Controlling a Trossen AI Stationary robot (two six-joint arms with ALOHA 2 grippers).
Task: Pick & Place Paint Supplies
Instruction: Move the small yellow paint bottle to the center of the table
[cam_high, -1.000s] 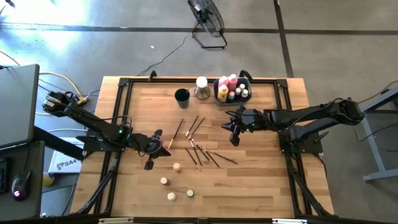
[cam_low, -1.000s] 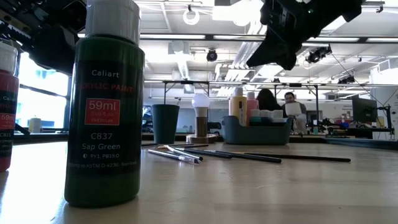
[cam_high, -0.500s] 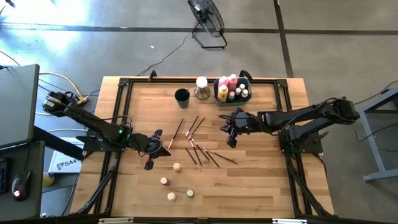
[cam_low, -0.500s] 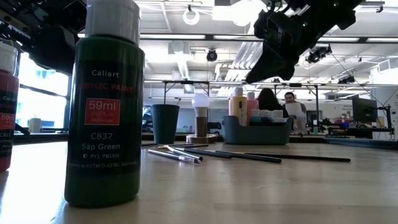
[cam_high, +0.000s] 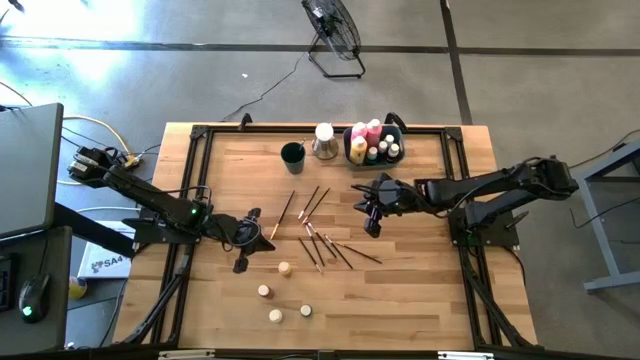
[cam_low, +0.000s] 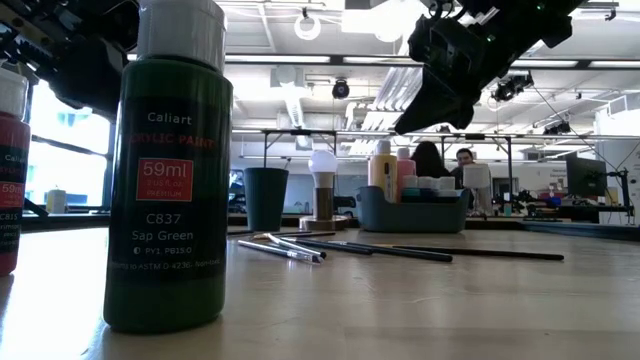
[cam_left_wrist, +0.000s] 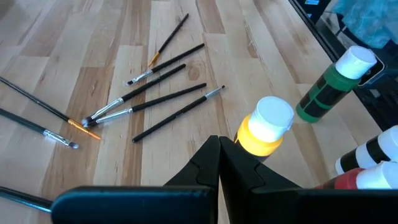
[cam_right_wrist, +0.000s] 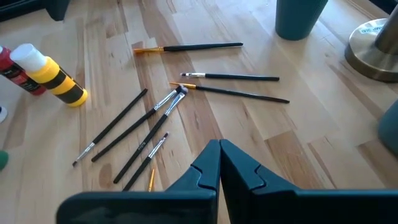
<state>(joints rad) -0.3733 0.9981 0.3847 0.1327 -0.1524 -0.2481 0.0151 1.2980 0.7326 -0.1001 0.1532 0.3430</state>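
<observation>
Pale wooden planks make up the table, framed by a dark rail, with a grey concrete floor and a standing fan beyond its far edge. Near the far edge sit a dark round cup, a metal-based lamp and a grey-blue bin holding pink and yellow bottles. Thin dark-handled brushes lie scattered across the middle of the table, some crossing one another. Four small cream-capped pots stand apart toward the near edge. The right gripper hangs above the table just beside the brushes on their right-edge side, fingers pressed together and holding nothing. The left gripper sits low toward the left edge, fingers likewise together and empty, near a yellow bottle and a green bottle close to the near edge.
</observation>
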